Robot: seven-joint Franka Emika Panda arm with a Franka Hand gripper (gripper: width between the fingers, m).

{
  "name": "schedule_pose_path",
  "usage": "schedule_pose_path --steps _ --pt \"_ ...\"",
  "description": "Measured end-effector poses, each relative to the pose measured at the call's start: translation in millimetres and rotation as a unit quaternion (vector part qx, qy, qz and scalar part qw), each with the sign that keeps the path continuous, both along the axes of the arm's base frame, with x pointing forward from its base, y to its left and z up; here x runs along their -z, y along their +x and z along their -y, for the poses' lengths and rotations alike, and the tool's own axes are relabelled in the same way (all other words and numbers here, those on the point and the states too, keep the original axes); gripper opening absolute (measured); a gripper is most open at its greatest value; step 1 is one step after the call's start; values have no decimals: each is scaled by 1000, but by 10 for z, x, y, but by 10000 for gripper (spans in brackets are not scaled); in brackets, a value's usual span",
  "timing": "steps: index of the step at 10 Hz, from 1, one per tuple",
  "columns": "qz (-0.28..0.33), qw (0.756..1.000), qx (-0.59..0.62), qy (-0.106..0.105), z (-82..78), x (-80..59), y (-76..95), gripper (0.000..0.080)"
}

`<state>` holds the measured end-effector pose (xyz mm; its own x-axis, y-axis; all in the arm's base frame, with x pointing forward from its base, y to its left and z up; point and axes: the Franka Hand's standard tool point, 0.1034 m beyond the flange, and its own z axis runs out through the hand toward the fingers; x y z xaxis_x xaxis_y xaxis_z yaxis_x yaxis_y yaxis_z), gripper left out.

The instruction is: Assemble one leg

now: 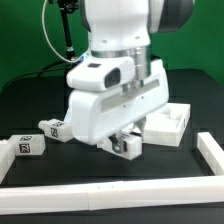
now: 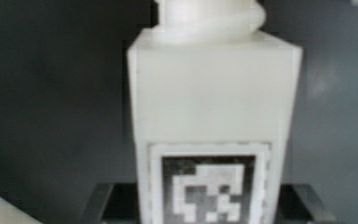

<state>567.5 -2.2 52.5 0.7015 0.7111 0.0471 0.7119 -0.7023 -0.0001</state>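
My gripper [image 1: 126, 147] is shut on a white leg [image 1: 128, 146] and holds it low over the black table, just in front of the flat white tabletop [image 1: 172, 124]. In the wrist view the leg [image 2: 211, 90] fills the middle, with its black-and-white tag near the gripper [image 2: 211, 205] and a rounded stub at its far end. The dark fingers [image 2: 123, 200] press on both sides of the leg. Two more tagged legs [image 1: 25, 146] [image 1: 55, 128] lie on the table at the exterior view's left.
A white rail [image 1: 100, 203] runs along the front of the table and turns up along the exterior view's right [image 1: 211, 153]. A black stand with cables [image 1: 66, 40] is at the back. The arm's body hides the table's middle.
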Motion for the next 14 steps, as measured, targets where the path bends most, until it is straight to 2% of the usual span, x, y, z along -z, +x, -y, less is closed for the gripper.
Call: schedule_pose_path --steps 2,3,8,9,10,12,13,14 --pt "-1 1000 12 -4 45 -171 -327 285" --pt "-5 1000 17 -4 47 -160 -424 285" --pt "-4 1000 24 -3 53 -140 -443 285" --pt "4 999 41 -4 92 -179 -558 285" --pt "5 999 49 -7 169 -227 -789 285" --pt "-6 998 67 -12 420 -250 -1337 285" --pt "-3 996 84 -8 523 -191 -1525 285" --pt "-14 995 99 -5 562 -122 -1613 285"
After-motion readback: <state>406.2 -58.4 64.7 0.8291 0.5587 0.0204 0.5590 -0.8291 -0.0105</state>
